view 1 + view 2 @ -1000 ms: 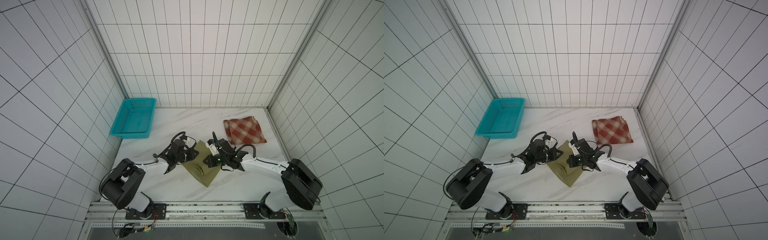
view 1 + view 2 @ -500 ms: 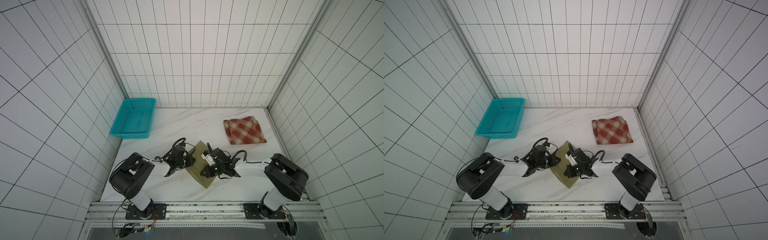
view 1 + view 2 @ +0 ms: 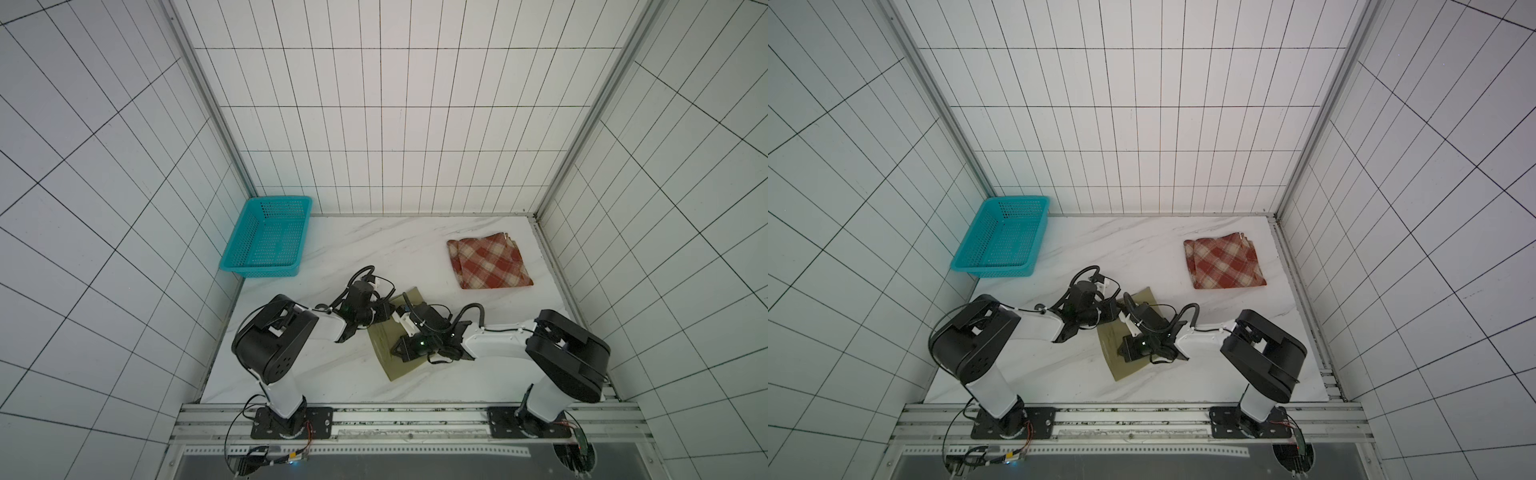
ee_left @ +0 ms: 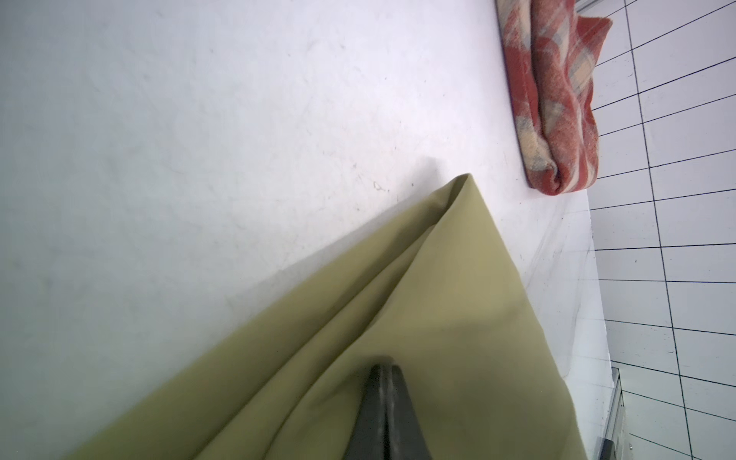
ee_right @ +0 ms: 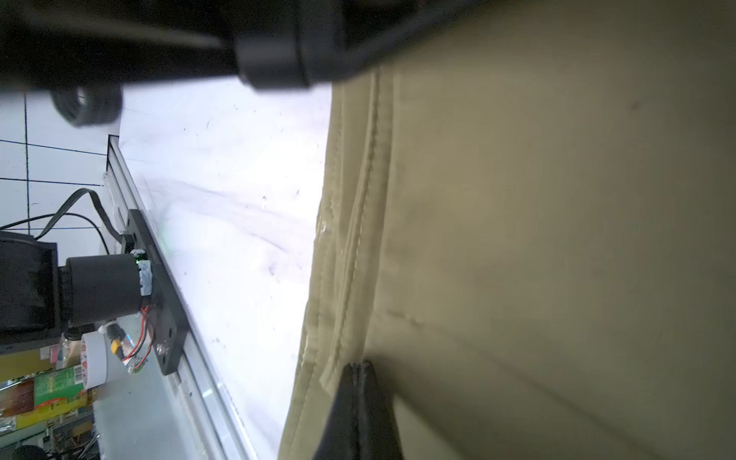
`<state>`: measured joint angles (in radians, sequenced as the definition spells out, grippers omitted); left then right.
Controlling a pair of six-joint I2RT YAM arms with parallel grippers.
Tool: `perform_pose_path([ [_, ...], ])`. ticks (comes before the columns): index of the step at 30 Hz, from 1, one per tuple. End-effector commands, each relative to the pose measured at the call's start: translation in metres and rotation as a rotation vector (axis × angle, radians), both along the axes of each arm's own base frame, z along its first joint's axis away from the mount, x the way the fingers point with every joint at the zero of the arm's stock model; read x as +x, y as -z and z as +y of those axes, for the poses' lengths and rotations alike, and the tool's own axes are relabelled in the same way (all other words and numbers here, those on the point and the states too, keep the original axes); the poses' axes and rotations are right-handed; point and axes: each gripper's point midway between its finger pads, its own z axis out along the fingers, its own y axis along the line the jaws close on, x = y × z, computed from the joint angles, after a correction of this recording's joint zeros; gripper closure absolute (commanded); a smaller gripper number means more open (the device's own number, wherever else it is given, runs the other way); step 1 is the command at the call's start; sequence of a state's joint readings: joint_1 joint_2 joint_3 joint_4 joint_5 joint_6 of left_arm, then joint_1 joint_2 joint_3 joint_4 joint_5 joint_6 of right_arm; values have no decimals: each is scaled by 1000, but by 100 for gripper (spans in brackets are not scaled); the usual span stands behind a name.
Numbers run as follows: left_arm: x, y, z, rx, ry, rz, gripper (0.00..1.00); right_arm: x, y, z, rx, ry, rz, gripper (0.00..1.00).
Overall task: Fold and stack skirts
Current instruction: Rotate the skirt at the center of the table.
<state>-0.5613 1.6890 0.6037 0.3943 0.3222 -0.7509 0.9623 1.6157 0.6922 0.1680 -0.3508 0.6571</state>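
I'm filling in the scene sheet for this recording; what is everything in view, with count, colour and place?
table: one, white marbled, between the walls.
walls: three, white tiles, dark joints.
plaid skirt: one, red-rust and cream, folded, far right of the table.
olive skirt: one, olive-khaki, near middle of the table.
basket: one, teal perforated plastic, far left corner.
frame rail: one, silver, along the near edge.
clutter: several blurred items, mixed colours, below the near edge.
arms: two, white and black, mounted on the frame rail.
left tool: one, dark, shut on the olive skirt.
right tool: one, dark, shut on the olive skirt.
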Motion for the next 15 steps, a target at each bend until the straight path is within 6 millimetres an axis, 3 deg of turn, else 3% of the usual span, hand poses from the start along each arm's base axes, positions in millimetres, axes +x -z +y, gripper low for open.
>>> perform_pose_path([
  [1,5,-49,-2,-43,8,-106,100,16,-53,-6,41,41,-78,100],
  [4,-9,-69,-2,-55,17,-100,100,38,-92,-27,99,106,-145,100],
  [6,-22,-72,-4,-64,29,-73,100,56,-103,-44,114,138,-179,100],
  [10,-52,-57,-9,-94,47,4,100,99,-101,-71,81,192,-218,100],
  [15,-79,-25,-16,-95,51,85,100,134,-79,-67,38,153,-220,100],
])
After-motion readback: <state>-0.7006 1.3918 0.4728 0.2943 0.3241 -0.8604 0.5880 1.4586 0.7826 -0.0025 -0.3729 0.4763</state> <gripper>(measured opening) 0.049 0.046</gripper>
